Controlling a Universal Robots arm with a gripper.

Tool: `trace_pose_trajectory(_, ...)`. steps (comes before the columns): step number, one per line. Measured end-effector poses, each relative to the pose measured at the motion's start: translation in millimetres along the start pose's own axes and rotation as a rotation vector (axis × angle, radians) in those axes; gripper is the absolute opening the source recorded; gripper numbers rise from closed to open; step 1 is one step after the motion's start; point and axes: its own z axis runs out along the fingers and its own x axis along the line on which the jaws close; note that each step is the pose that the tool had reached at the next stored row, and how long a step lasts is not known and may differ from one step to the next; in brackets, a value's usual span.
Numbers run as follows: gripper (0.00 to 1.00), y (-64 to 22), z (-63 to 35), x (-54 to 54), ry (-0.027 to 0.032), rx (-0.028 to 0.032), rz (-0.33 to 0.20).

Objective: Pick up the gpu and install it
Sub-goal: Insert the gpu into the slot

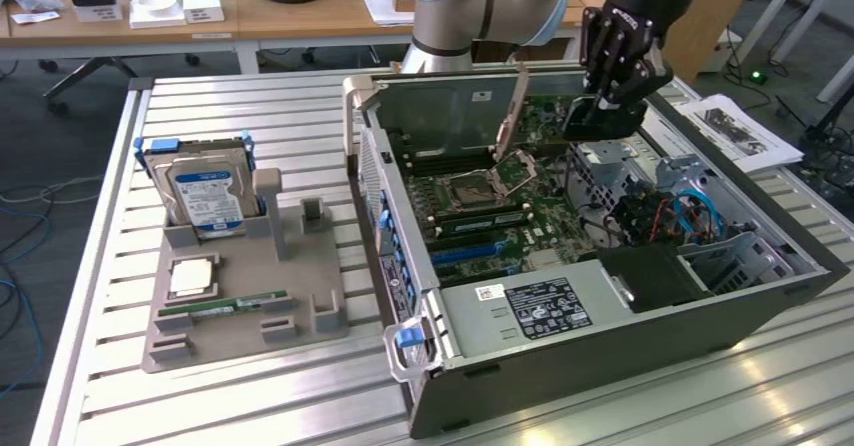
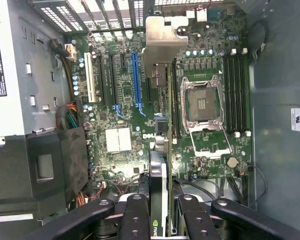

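Gpu (image 2: 159, 200) edge-on, clamped in gripper (image 1: 603, 106), hanging just under it above motherboard (image 2: 120, 140) inside open case (image 1: 601, 346); bracket (image 2: 162, 40) at end far from gripper; pick-up looks done, install under way; blue slot (image 2: 135, 82) just beside card's line; seating likely needs edge square over slot, straight push.

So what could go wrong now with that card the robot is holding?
The hand holds the gpu on edge over the board, seemingly not seated yet. If it comes down off its slot, its edge might hit board parts. The open CPU socket lies right beside it, so a sideways bump could hurt it. The bracket might also snag the case.
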Motion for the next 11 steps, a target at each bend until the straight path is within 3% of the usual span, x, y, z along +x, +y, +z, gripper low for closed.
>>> trace_pose_trajectory(11, 0.27, 0.1, 3.7, 0.0, -0.0003, 0.0000, 0.000)
